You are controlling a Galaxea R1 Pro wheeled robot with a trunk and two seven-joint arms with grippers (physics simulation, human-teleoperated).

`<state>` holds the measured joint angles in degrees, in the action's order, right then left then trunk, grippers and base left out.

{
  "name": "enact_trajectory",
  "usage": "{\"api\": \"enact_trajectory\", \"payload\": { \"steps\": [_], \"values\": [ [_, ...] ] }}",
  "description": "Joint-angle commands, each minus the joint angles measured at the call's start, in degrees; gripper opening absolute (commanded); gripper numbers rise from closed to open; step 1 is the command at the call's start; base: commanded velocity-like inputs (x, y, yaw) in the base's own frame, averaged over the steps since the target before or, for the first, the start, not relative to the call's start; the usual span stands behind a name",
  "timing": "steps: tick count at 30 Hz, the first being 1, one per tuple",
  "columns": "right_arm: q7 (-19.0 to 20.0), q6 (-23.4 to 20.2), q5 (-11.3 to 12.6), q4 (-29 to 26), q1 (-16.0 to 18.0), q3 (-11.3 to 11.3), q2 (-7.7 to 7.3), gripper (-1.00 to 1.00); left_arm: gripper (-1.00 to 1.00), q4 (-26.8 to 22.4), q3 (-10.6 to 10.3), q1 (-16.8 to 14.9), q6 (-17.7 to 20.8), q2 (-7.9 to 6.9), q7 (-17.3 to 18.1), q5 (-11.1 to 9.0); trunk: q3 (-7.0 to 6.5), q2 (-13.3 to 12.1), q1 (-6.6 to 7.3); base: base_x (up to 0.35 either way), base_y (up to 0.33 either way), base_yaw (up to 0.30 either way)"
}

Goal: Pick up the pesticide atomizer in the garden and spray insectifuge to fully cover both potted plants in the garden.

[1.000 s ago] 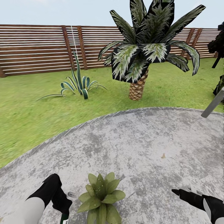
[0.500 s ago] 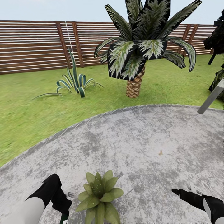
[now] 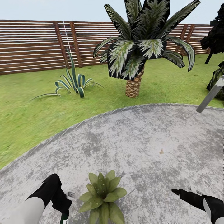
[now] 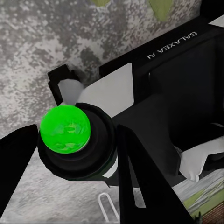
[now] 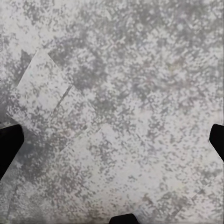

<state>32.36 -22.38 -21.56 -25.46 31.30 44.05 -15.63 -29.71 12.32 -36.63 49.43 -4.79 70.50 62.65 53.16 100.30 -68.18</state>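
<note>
On the patio point(image 3: 149, 137), the left gripper point(image 4: 77, 154) clamps the atomizer point(image 4: 65, 129) at the plant's point(image 3: 101, 196) 9 o'clock. The right gripper point(image 5: 112, 149), at 3 o'clock, is spread wide, holding nothing.

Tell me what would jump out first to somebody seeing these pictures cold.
The big palm stands on the lawn just beyond the round stone patio, in front of the brown slatted fence. Close to the robot, a small potted plant sits on the patio between its two arms. The left gripper is closed around the spray bottle, with its bright green top showing.
</note>
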Motion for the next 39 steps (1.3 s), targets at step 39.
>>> {"api": "enact_trajectory", "payload": {
  "steps": [39],
  "values": [
    [0.33, -0.34, -0.51, -0.19, 0.07, 0.43, 0.07, 1.0, -1.0, -0.11, 0.13, -0.02, -1.23, 1.89, 0.51, 0.36, 0.04, 0.02, 0.0, -0.042, 0.042, 0.013]
  ]
}}
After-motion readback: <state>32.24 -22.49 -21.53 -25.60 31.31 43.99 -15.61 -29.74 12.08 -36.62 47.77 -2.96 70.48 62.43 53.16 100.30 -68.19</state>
